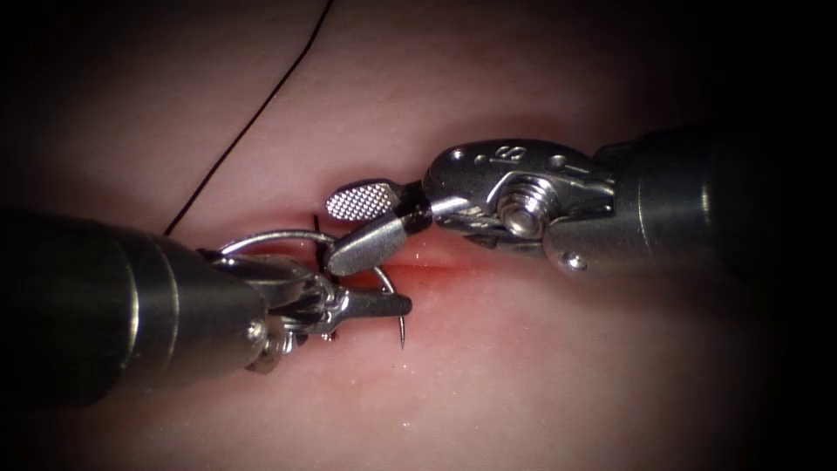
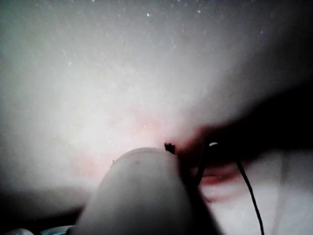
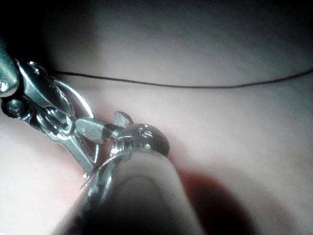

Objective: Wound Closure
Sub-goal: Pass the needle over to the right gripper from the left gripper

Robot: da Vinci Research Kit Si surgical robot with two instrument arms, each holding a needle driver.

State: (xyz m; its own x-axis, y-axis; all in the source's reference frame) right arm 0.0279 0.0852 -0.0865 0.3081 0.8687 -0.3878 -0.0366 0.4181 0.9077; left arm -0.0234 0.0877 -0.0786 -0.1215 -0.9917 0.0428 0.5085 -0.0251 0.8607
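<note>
Pink tissue (image 1: 540,384) spans the endoscope view, its cut (image 1: 453,262) running across the middle with red fluid (image 1: 488,283) along it; the cut appears open and no finished stitch can be made out, so I judge nearly all the closing is left. From the lower left comes the left tool (image 1: 384,305), jaws pressed together on the needle (image 1: 288,235) along its curve, toward the pointed end. From the right comes the right tool (image 1: 353,231), jaws spread, holding nothing, just above the needle. The needle arches over the cut's left end, its tip bare below the left jaws, out of the tissue. Black thread (image 1: 253,122) trails to the upper left.
</note>
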